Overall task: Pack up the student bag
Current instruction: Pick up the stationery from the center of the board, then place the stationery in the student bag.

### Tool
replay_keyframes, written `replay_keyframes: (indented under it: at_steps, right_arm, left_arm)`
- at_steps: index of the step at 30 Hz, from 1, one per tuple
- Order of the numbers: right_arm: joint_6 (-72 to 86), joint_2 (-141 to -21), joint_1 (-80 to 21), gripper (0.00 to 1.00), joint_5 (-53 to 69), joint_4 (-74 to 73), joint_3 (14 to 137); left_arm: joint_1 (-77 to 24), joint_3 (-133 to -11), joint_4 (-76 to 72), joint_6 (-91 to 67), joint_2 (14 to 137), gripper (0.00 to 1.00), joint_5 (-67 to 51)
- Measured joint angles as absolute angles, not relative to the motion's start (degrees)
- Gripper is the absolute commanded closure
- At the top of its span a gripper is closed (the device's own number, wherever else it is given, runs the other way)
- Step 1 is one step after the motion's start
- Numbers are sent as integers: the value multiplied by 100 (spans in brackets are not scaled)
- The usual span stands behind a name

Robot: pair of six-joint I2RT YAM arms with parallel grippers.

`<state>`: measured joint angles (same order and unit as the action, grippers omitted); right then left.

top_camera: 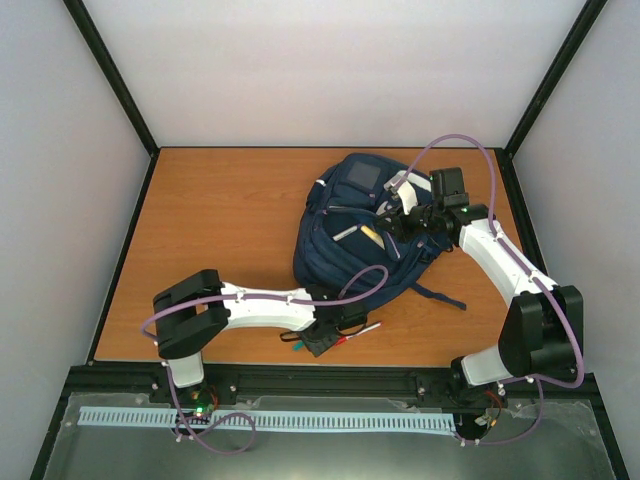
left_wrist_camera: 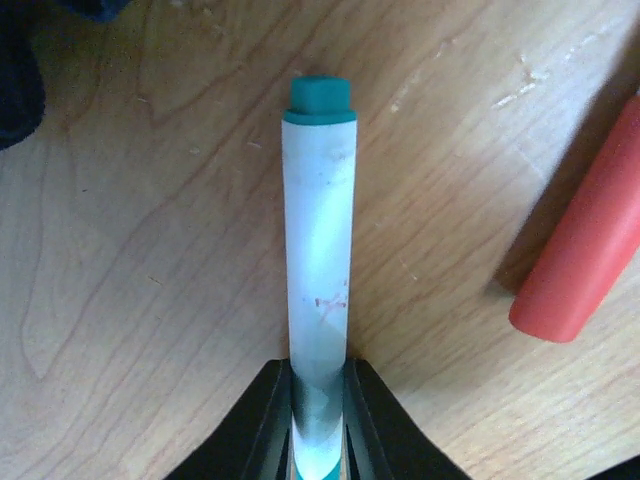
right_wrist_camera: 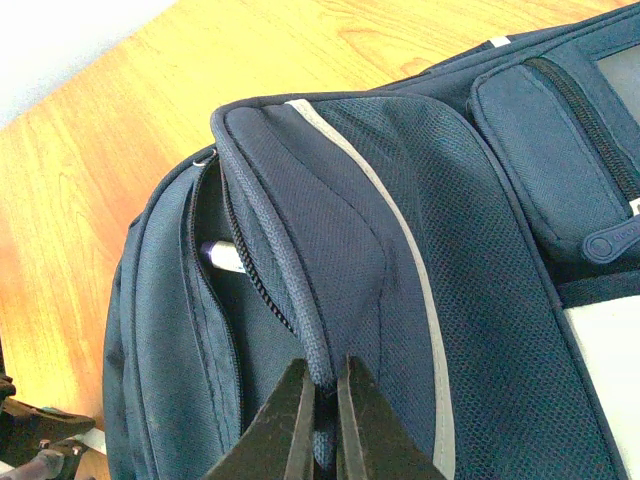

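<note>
Watching the overhead feed, I see the student bag (top_camera: 345, 255) lying on the wooden surface (top_camera: 220, 220), right of centre, with its front pockets facing up. 1 white slim item (top_camera: 345, 232) and 1 yellow one (top_camera: 372, 236) poke from an open front pocket.

My right hand (right_wrist_camera: 322, 390) is clenched on the bag. Its 2 fingers pinch the piped edge of a zippered flap (right_wrist_camera: 330, 200) on the bag's right side. Just left of that flap in the wrist view, the pocket gapes, and a white pen-like tip (right_wrist_camera: 222, 257) shows inside.

My left hand (left_wrist_camera: 318, 390) sits low near the front edge of the surface, just beside the bag's near end. It is grasping a white marker (left_wrist_camera: 318, 250) with a teal cap, 1 finger pressed against each side of the barrel. I cannot tell whether the marker rests on the wood or hangs just above it. A red marker (left_wrist_camera: 590, 260) lies on the surface near it, on the right of the wrist view, not touching it.
</note>
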<state>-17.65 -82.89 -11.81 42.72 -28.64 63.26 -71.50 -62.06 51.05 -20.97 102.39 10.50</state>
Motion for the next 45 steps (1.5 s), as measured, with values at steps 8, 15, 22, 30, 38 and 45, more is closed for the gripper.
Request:
replay_keyframes:
  at_steps: [8, 15, 22, 30, 38, 45]
  right_arm:
    - [-1769, -8291, -1181, 97, 4272, -2869, 6326]
    - [-1774, -8337, -1181, 97, 4276, -2871, 6326]
    - [-1774, -8337, -1181, 97, 4276, -2871, 6326]
    - [-1774, -8337, -1181, 97, 4274, -2871, 6326]
    - [-1774, -8337, -1181, 97, 4276, -2873, 6326]
    - [-1774, -8337, -1181, 97, 4274, -2873, 6326]
  left_arm:
    - [-7150, -6278, 5129, -1979, 10261, 95, 961]
    - [-7153, -6412, 5306, -1984, 10025, 96, 956]
    - [-7118, -6801, 5063, -2132, 9148, 97, 904]
    - [-6547, -6866, 3651, -3249, 8521, 99, 537]
    - [-5839, -6869, 2429, -4869, 8654, 99, 357]
    - [-5723, -6897, 2016, -6128, 9087, 99, 340]
